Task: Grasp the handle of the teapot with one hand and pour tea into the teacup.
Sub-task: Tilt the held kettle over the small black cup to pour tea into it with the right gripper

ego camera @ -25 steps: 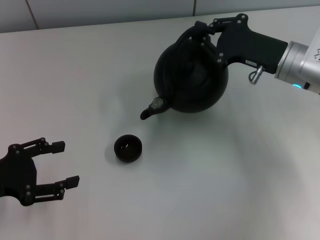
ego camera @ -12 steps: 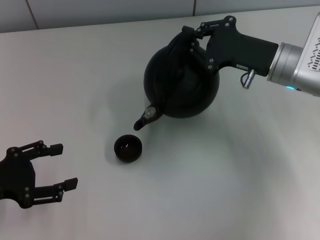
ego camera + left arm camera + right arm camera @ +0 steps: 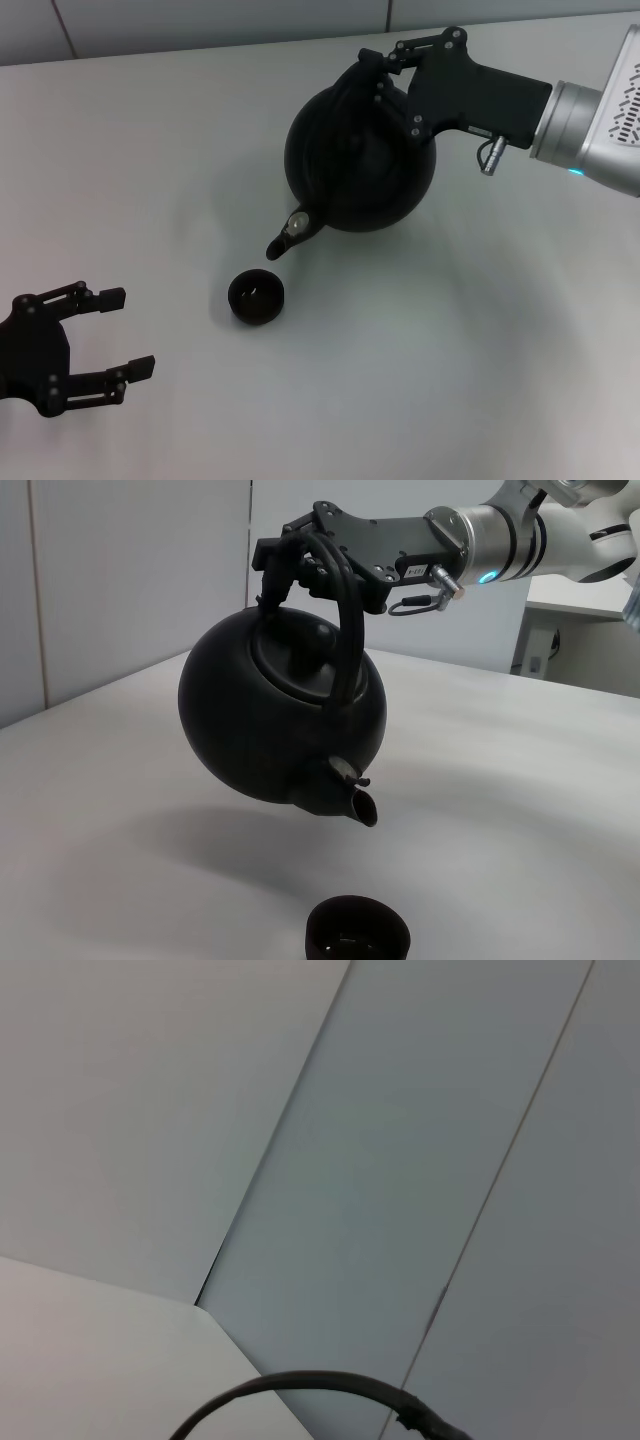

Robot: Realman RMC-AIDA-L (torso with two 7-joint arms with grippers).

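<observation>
Right claw (image 3: 385, 70) is clamped on the handle (image 3: 345, 610), holding the teapot (image 3: 358, 160) tilted in the air toward the teacup, but its spout (image 3: 283, 240) looks short of the teacup (image 3: 256, 296) mid-surface, so tea could splash beside it; left claw (image 3: 125, 330) sits open near the front-left corner.

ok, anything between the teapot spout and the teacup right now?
Nothing. In the left wrist view the spout of the lifted teapot hangs above the teacup with only open air and bare table between; no visible stream.

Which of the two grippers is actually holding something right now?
The right gripper, shut on the teapot's handle, holds the teapot tilted above the teacup. The left gripper is open and empty.
</observation>
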